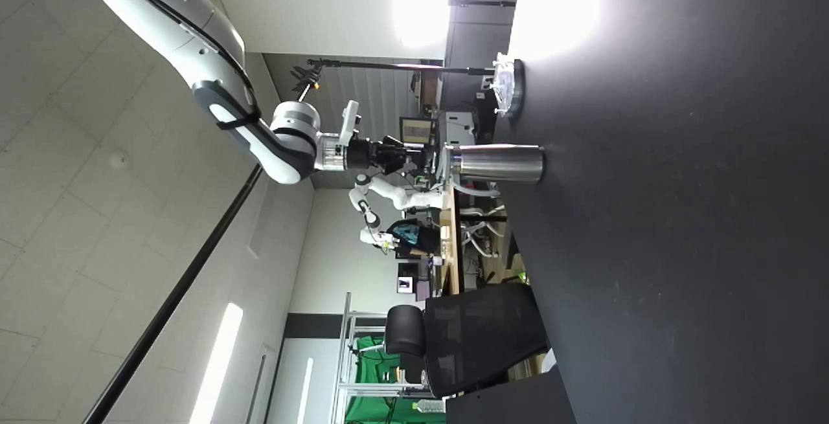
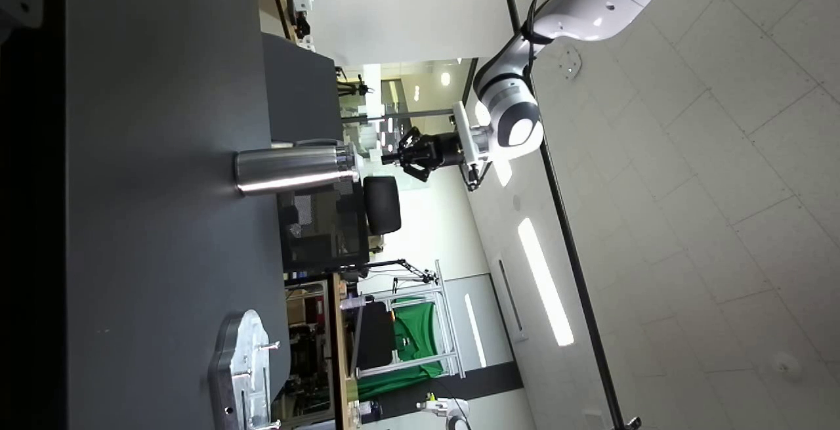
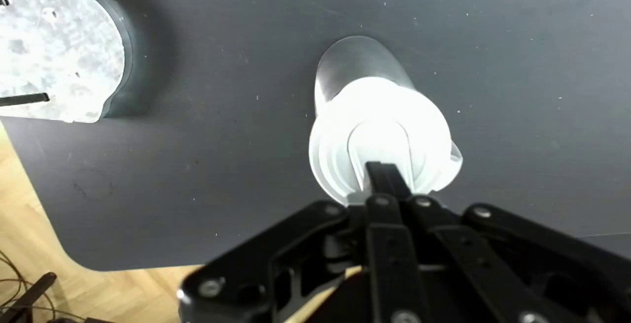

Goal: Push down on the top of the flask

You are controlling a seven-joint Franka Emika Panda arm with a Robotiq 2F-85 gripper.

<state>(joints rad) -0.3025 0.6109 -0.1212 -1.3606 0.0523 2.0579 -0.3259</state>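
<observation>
Claw (image 3: pixel 385 172) pressed together on nothing, and we're right over the pale lid (image 3: pixel 377 121)!
Fingers (image 3: pixel 378 177) joined, we judge, to prod as one stiff, blunt end rather than grip. Just below them, a gap between in an exterior view, the silver metal thermos flask (image 2: pixel 289 169) stands upright, lid facing the claw, presumably so our push runs straight down into the tabletop (image 2: pixel 164 121) bearing it.

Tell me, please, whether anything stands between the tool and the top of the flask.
Nothing visible does: in an exterior view, only open air separates the tool from the flask beneath; the whitish-grey plate lies well aside.
</observation>
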